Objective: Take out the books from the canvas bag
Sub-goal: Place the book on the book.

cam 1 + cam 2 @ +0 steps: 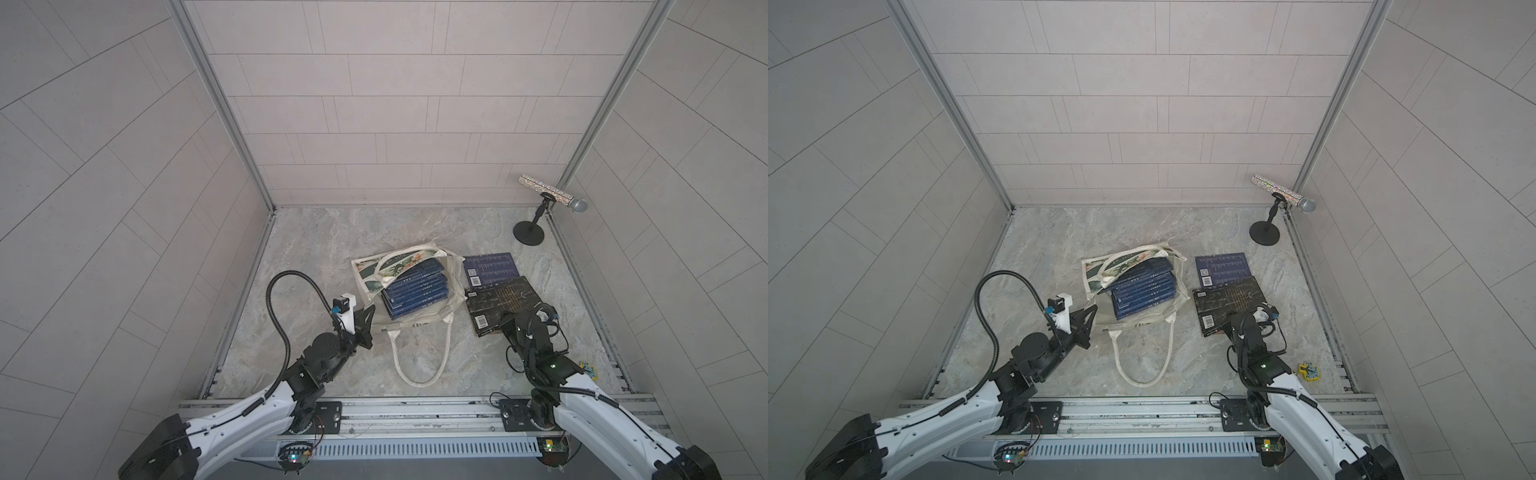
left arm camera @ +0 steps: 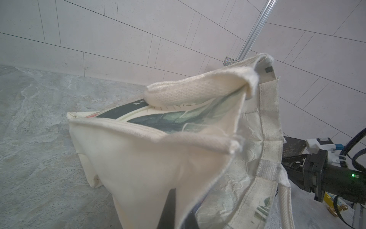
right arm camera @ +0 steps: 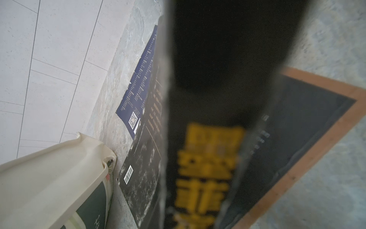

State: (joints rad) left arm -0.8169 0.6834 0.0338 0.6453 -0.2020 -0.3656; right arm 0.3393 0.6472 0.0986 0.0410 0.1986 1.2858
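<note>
Clenching the left tool [image 1: 371,309] on the near left corner of the canvas bag [image 1: 365,274] and holding that cream fabric raised off the marble desk [image 1: 316,249], with the bag lying on its side mid-desk and gaping open. Showing, in both top views, a slanted stack of navy books [image 1: 415,291] resting inside the bag beneath one rope handle, with the other rope handle [image 1: 415,384] trailing in a loop toward the robot. Grasping the near edge of the black-brown book [image 1: 498,299] with the right tool [image 1: 505,320], outside and just right of the bag, overlapping one more navy book [image 1: 490,268] farther back. Filling the right wrist view with its blurred black cover and yellow lettering, close between the jaws. Sharing the desk with a glittery microphone [image 1: 552,195] on a stand in the far right corner, well apart from the bag
</note>
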